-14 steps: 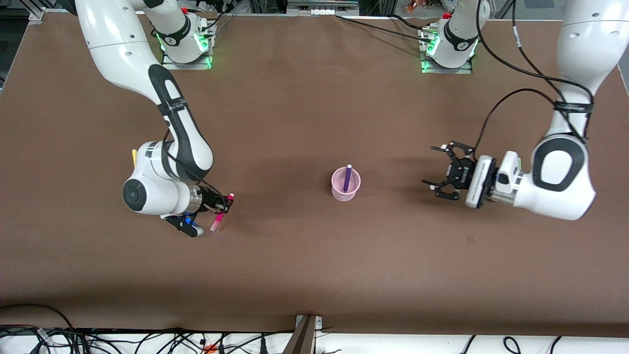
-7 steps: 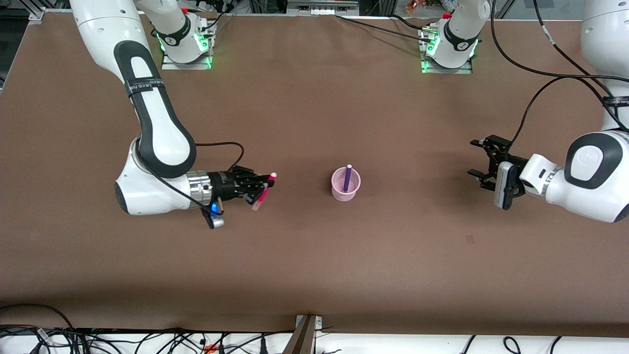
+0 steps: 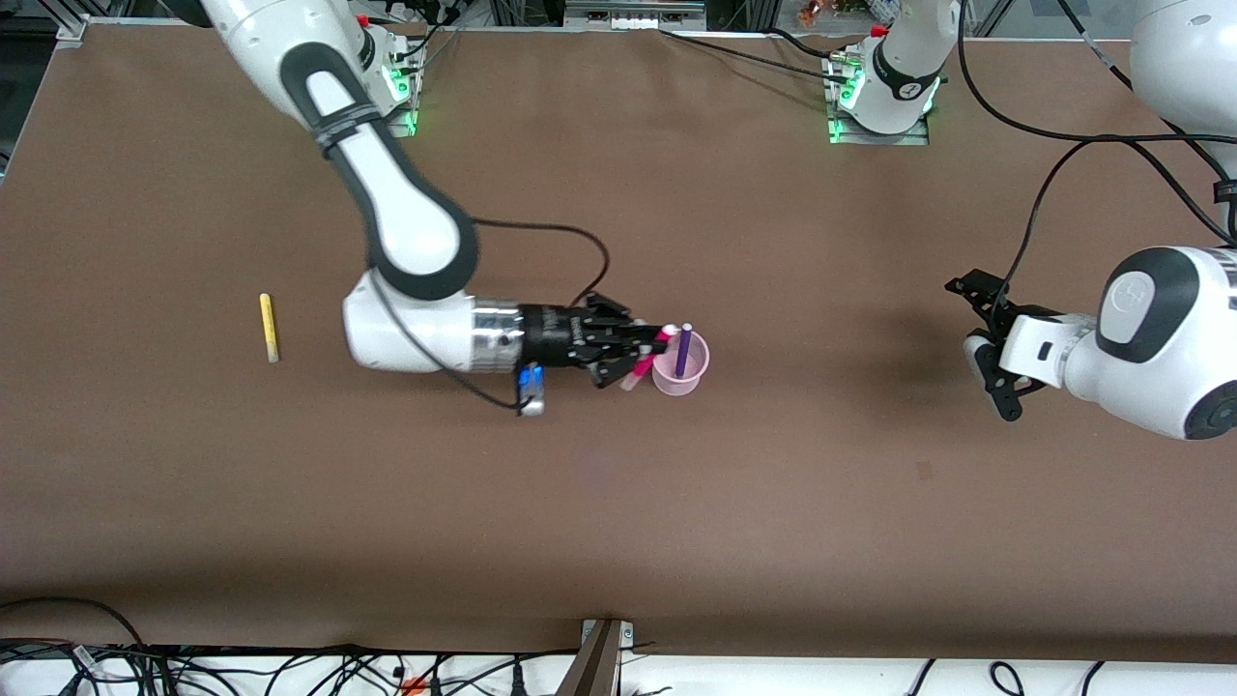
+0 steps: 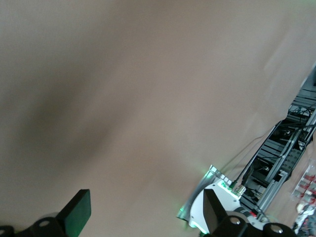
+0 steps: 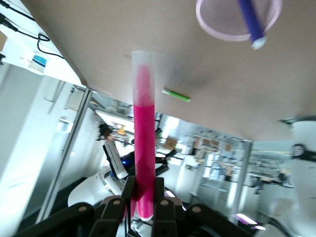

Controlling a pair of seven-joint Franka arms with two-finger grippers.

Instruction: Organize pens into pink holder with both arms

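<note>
My right gripper (image 3: 646, 356) is shut on the magenta-pink pen (image 3: 640, 367) and holds it tilted just beside the rim of the pink holder (image 3: 669, 385), toward the right arm's end. In the right wrist view the pen (image 5: 143, 133) stands between the fingers, with the holder (image 5: 205, 25) close ahead. A dark purple pen (image 3: 682, 352) leans inside the holder. The yellow pen (image 3: 268, 327) lies flat toward the right arm's end. The green pen (image 5: 175, 95) lies on the table in the right wrist view only. My left gripper (image 3: 984, 343) is open and empty over bare table.
The brown table (image 3: 618, 503) carries both arm bases (image 3: 879, 101) along the edge farthest from the front camera. Cables (image 3: 290, 667) hang along the table's near edge. The left wrist view shows bare table (image 4: 123, 98) between its fingers (image 4: 74, 215).
My right arm swung the magenta-pink pen from the right arm's end over to the holder, uncovering the yellow pen. My left arm drew back toward its own end.
</note>
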